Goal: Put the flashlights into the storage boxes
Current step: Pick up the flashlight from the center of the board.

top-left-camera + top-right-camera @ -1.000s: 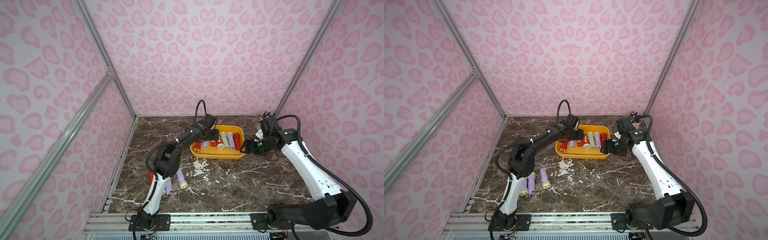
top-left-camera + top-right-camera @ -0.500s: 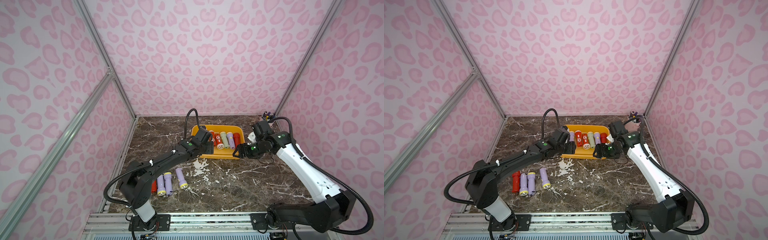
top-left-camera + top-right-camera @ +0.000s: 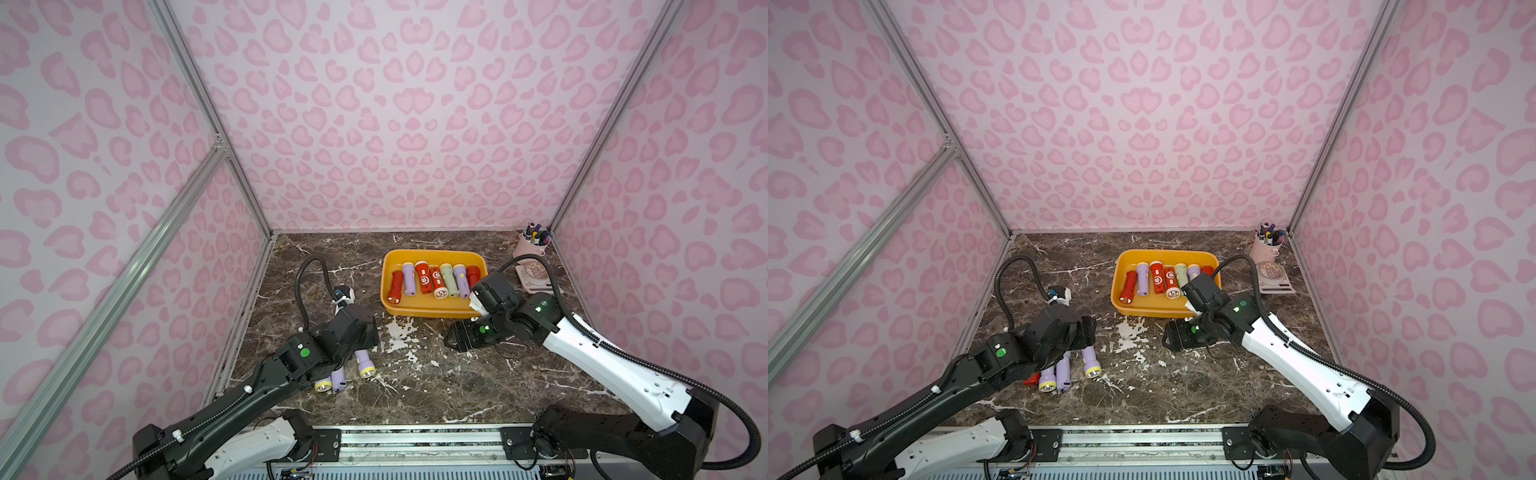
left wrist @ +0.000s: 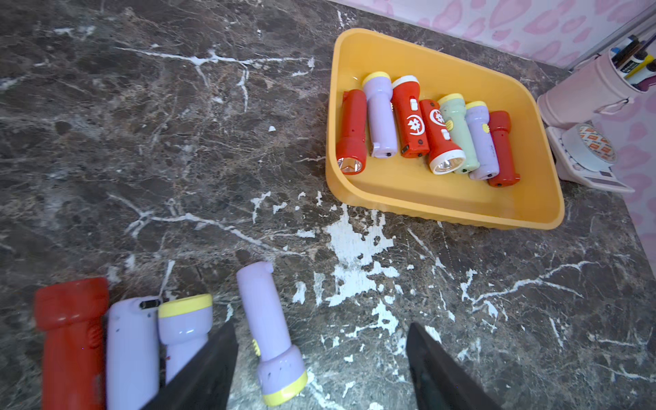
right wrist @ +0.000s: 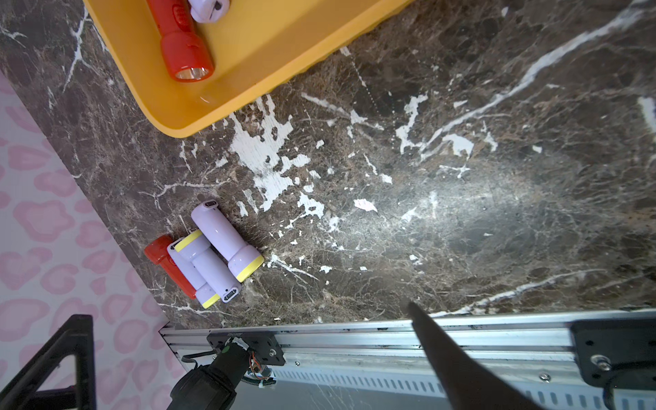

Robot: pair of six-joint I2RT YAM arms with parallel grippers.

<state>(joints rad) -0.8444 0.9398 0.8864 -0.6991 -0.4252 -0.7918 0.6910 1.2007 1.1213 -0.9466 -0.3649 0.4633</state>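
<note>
- In both top views, we count seven flashlights (image 3: 423, 279) lying side by side inside the yellow tray (image 3: 432, 312). A loose cluster (image 3: 340, 379) waits on the marble (image 3: 415, 386), well apart from the tray's near-left corner and partly under the left arm (image 3: 249, 392).
- In the left wrist view, that cluster is four: one red, three lilac. The left gripper (image 4: 319, 369) stands wide apart, gripping nothing. The lilac flashlight (image 4: 269, 330) nearest the tray lies on the marble well below its fingers, unclamped.
- In the right wrist view, the right gripper (image 5: 255, 355) is spread wide and empty, just off the tray's near wall. We judge the job past halfway, with four left.
</note>
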